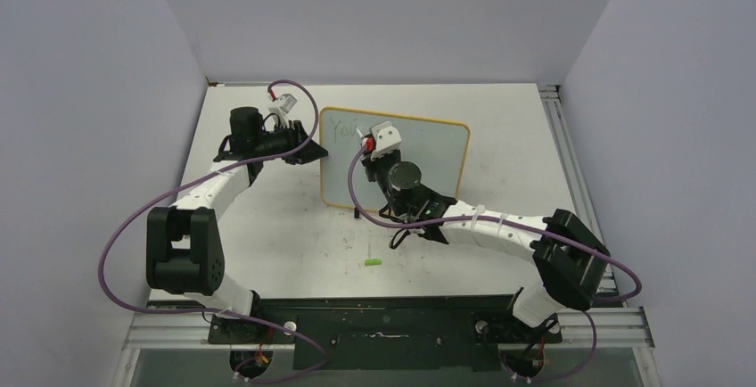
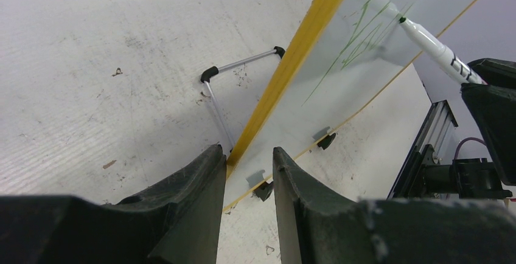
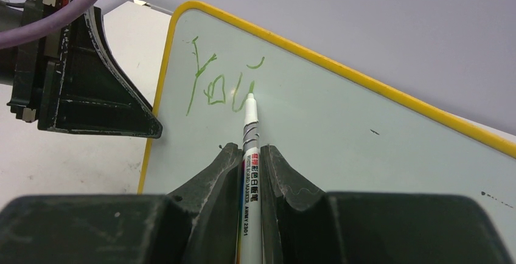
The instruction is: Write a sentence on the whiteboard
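The whiteboard (image 1: 432, 151) stands upright on the table, yellow-framed, its face (image 3: 341, 130) toward the right arm. My left gripper (image 2: 246, 151) is part open at its left frame edge (image 2: 298, 51) and shows at that edge in the top view (image 1: 314, 148). My right gripper (image 3: 249, 148) is shut on a white marker (image 3: 251, 124), held in front of the board (image 1: 379, 142). The marker's tip touches the board just after the green letters "You" of the sentence (image 3: 219, 84), at the board's upper left. Seen from the left wrist, the strokes (image 2: 356, 36) and the marker (image 2: 435, 48) show on the board.
A small green cap (image 1: 373, 263) lies on the table in front of the board. A wire stand (image 2: 243, 66) props the board from behind, and black clip feet (image 2: 326, 140) sit under its lower edge. An aluminium rail (image 1: 571, 151) runs along the table's right side.
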